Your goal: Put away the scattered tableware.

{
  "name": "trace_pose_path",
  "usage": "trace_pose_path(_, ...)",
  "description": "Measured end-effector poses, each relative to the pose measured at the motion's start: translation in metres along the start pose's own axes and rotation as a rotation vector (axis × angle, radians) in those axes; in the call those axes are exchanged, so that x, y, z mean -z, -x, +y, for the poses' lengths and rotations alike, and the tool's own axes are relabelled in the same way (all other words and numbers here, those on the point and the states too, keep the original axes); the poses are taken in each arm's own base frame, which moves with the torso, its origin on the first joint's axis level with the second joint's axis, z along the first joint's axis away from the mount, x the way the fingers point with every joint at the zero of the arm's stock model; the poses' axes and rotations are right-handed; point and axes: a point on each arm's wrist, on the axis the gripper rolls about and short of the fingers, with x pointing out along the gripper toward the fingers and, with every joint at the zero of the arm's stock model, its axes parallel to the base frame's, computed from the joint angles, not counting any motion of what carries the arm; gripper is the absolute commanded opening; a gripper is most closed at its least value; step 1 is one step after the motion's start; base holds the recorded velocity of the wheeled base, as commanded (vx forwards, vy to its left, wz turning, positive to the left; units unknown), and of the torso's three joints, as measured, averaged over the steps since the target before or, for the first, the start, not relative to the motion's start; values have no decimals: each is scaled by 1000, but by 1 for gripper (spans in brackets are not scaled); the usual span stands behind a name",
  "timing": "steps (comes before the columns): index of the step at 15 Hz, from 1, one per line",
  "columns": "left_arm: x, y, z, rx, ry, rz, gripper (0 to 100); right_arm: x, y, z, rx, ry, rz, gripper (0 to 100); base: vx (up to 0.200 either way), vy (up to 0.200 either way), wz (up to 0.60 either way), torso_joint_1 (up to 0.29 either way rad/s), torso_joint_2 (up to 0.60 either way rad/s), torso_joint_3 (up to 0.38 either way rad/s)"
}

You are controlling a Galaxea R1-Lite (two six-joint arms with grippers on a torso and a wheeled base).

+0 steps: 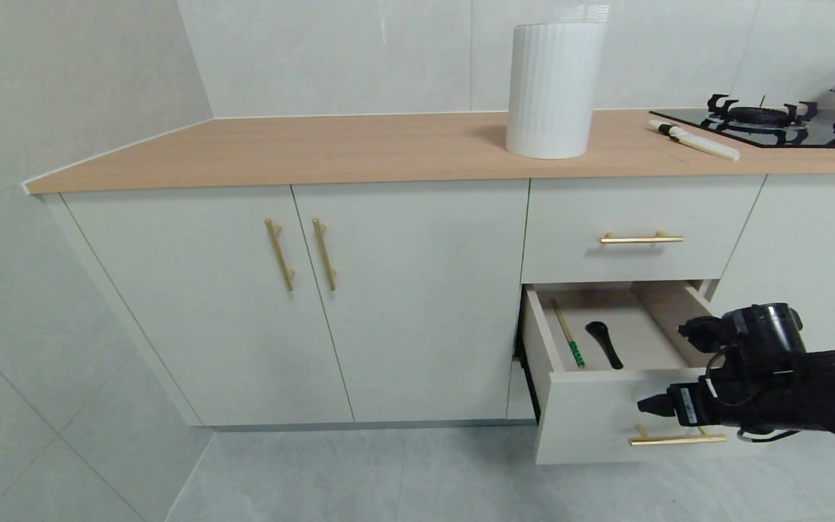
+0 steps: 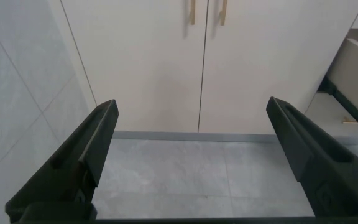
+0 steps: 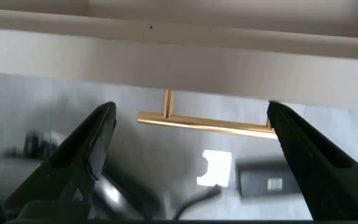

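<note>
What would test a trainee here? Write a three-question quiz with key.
1. True or false: the lower drawer is open.
2. Which lies on the counter? A spoon; B knife; C chopsticks.
3. Fill in: the open right gripper faces the drawer's gold ____.
Key: 1 true; 2 B; 3 handle.

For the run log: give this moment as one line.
drawer open; chopsticks, spoon inside; knife on counter; right gripper open at handle; left gripper open
</note>
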Motion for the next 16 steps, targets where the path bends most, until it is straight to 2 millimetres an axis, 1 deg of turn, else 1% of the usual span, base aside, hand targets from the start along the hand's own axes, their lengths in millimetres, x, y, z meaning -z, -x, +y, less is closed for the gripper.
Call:
trace_pose_path(6,0,0,0,0,0,0,100,-33,-34,-7,5,-7,-61,100,0,0,0,0,0,0)
trace_pose_path(10,0,0,0,0,0,0,100,-66,-57,-16,20,-14,-150,100,0,0,0,0,0,0)
trace_pose_path(11,0,0,0,0,0,0,100,-68,-63,-18,23,-16,-148,100,0,0,0,0,0,0)
trace_pose_path(14,0,0,0,1,0,0,100,-91,-78,-24,33,-16,-216,100,0,0,0,0,0,0)
trace_pose_path(16,0,0,0,0,0,0,100,-98,-89,-27,38,-17,-235,100,0,0,0,0,0,0)
